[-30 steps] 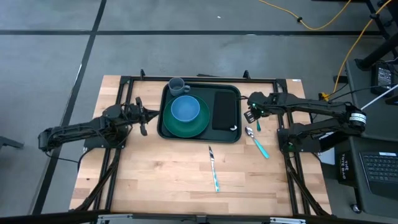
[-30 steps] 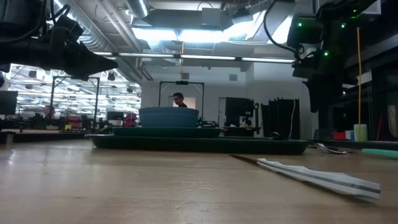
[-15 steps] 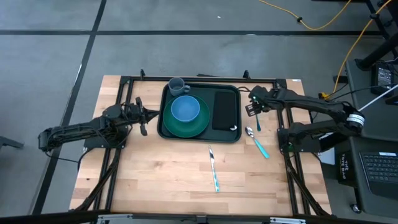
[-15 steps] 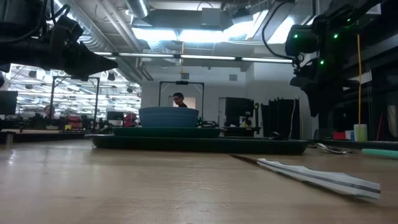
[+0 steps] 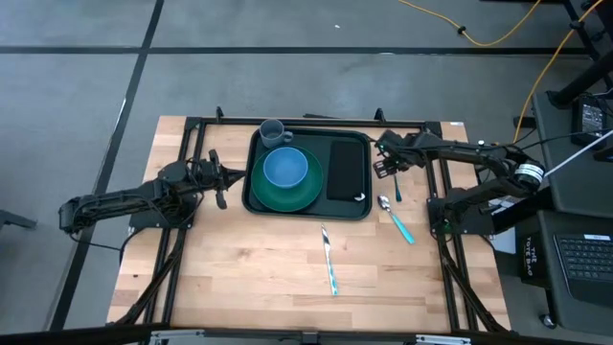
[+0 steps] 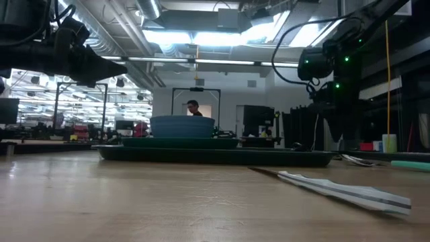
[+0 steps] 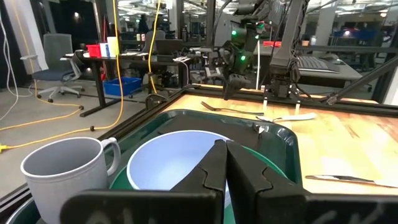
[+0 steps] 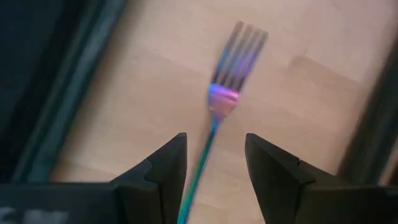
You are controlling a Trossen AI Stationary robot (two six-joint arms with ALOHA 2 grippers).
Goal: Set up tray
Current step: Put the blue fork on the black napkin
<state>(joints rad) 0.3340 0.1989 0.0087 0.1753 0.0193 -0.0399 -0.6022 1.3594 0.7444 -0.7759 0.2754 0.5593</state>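
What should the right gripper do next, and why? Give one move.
Probably lower straight down and close on the fork. The right gripper hangs open above it, the handle running between its fingers, and the fork lies on the table beside the tray, not yet picked up.

The desk (image 5: 268, 259) is pale wood with a smooth, matt grain. The tray (image 5: 257, 196) looks like dark green plastic, faintly glossy. The fork (image 8: 227, 93) is shiny metal with an iridescent sheen; the mug (image 7: 65, 174) matt grey plastic.
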